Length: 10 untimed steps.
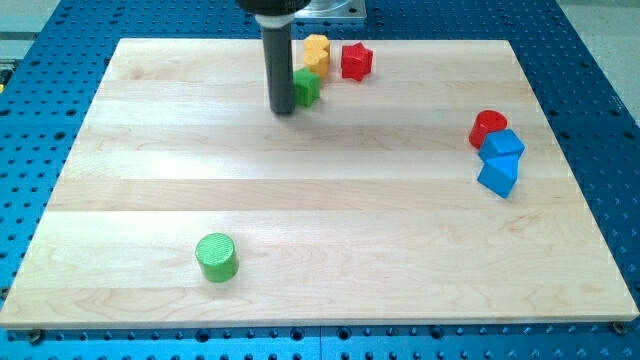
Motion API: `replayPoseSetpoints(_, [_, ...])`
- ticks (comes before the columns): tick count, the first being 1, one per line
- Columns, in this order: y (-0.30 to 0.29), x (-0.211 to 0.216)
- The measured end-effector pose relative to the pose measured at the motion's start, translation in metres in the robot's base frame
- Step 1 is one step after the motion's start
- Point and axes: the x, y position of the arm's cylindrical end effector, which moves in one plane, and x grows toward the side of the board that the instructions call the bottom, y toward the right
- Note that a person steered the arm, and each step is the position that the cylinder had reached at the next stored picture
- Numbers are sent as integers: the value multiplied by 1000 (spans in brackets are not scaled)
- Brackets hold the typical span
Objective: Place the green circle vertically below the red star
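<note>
No jaws here, only my tip [283,110], upper centre, touching a green block [307,87]; green circle [216,257] far lower left; risk: nudging that block.

A pale wooden board [330,200] rests on a blue perforated table [600,60]. The tip [283,110] touches the board, a green block [307,87] just beside it on the view's right. Past that sit a yellow block [317,52] and red star [356,61]. Far right cluster a red cylinder [487,127] and two blue blocks [503,145] [498,176]. The green circle [216,257] lies well below the tip.
</note>
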Motion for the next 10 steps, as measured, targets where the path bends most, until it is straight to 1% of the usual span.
replayPoseSetpoints(1, [52, -6])
replayPoseSetpoints(2, [62, 29])
replayPoseSetpoints(3, [47, 187])
replayPoseSetpoints(4, [-30, 279])
replayPoseSetpoints(5, [-72, 269])
replayPoseSetpoints(6, [-64, 200])
replayPoseSetpoints(7, [-32, 94])
replayPoseSetpoints(8, [-10, 65])
replayPoseSetpoints(9, [-10, 130])
replayPoseSetpoints(10, [-54, 102])
